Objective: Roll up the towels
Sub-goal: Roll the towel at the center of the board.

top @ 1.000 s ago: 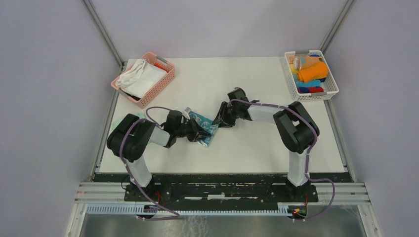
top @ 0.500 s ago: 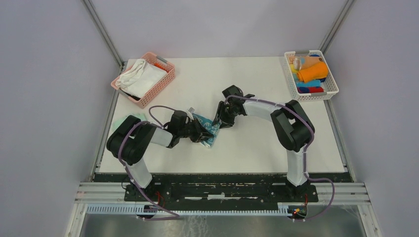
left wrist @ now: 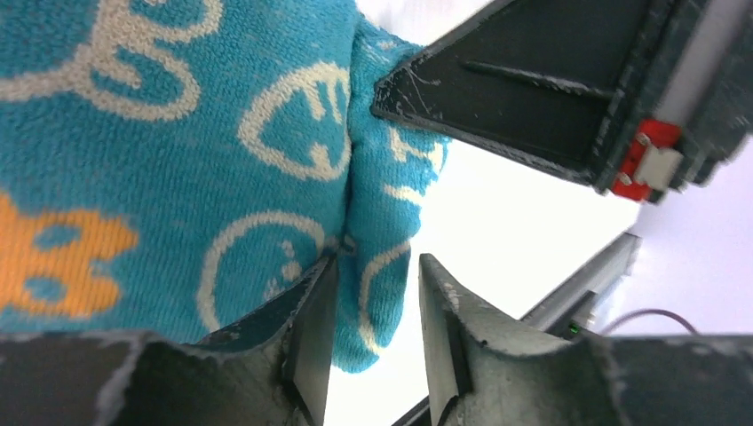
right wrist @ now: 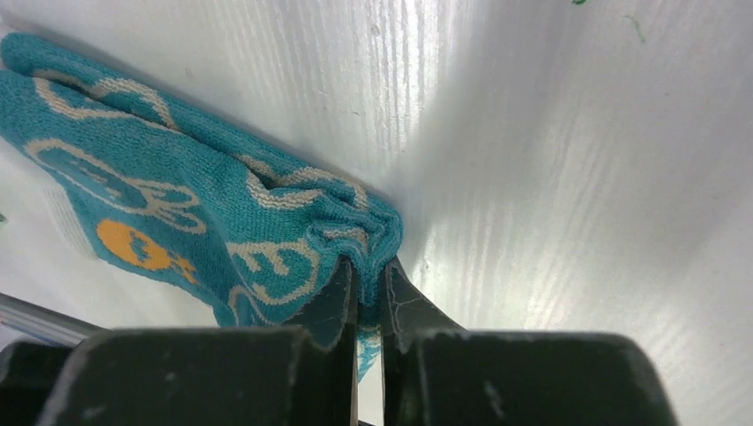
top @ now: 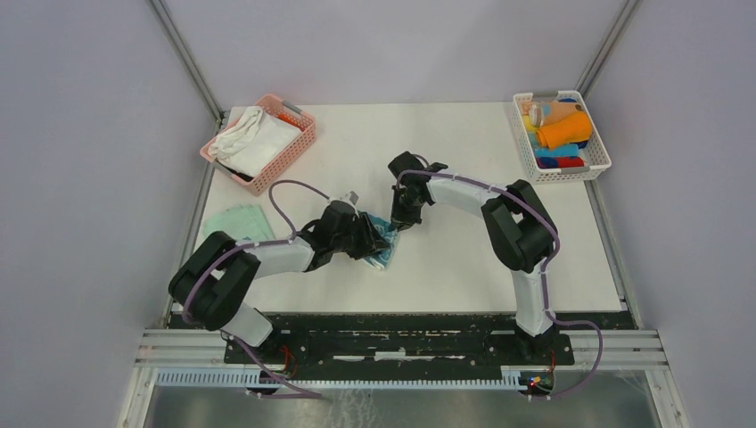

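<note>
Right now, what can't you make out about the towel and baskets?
Top view: the arms cover much of the teal patterned terry towel; how far it is rolled is hidden.
Left wrist view: the towel runs off the frame edges; whether the left claw pinches its fold is unclear.
Top view: a white cloth hides what lies under it in the pink plastic basket.
</note>
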